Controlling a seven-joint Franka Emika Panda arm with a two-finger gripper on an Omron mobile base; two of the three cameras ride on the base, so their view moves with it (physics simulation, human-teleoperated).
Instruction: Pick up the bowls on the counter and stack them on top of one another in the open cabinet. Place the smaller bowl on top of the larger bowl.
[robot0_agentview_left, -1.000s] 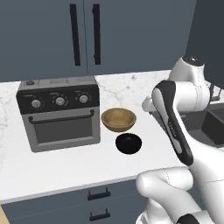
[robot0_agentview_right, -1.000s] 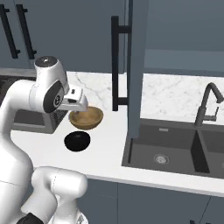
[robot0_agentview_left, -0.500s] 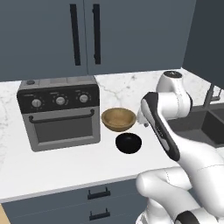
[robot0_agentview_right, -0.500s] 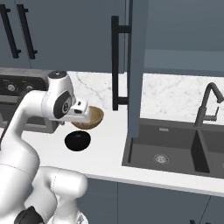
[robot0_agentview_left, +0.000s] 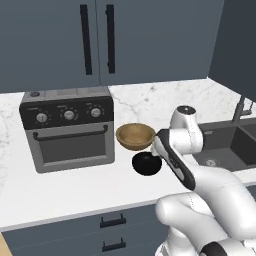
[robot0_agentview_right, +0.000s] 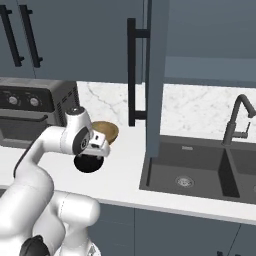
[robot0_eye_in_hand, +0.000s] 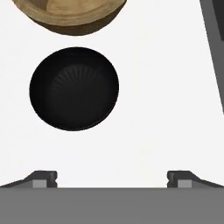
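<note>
Left base view: the white arm bends low over the white marble-look worktop (robot0_agentview_left: 60, 190), its wrist just right of the small shallow black bowl (robot0_agentview_left: 146, 163), which sits nearly touching the wider tan-brown wooden bowl (robot0_agentview_left: 135, 136) beside the grey toaster oven (robot0_agentview_left: 67, 127).

Right base view: the open slate-blue cabinet (robot0_agentview_right: 200, 45) hangs above the dark sink (robot0_agentview_right: 200, 172), its door edge-on between them.

Hand view: the hand (robot0_eye_in_hand: 112, 177) hovers, fingers spread wide and empty, off-centre from the black bowl. A descent here risks missing its rim or nudging the wooden bowl.
</note>
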